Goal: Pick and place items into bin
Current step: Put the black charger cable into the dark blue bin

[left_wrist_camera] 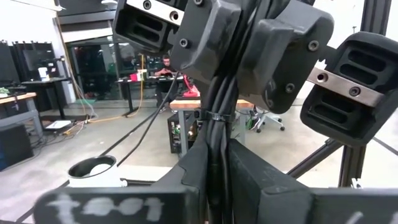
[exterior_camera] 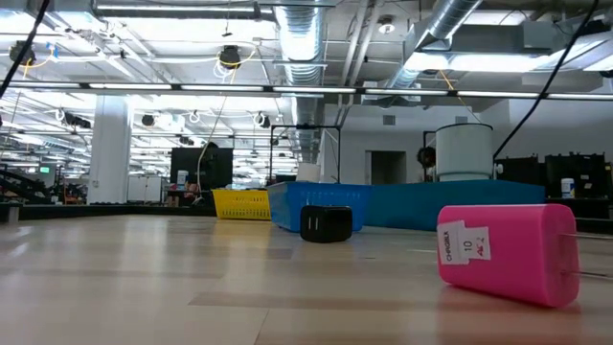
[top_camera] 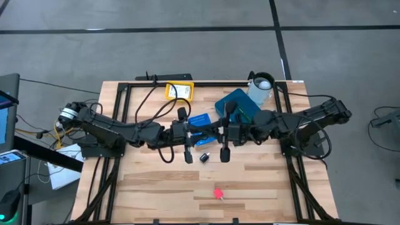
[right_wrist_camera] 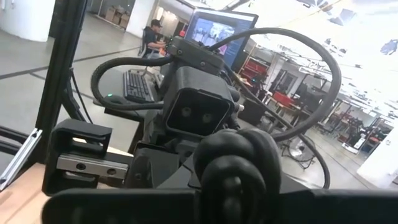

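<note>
While both the left gripper [top_camera: 188, 154] and right gripper [top_camera: 224, 154] are held level, closed and empty, the stiff, light pink block [top_camera: 218, 193] is lying nearby, inviting a grip across its flat sides.

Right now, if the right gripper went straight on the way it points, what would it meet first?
Most likely the left gripper, whose wrist camera faces it head-on, close in front; the exact gap is unclear.
</note>
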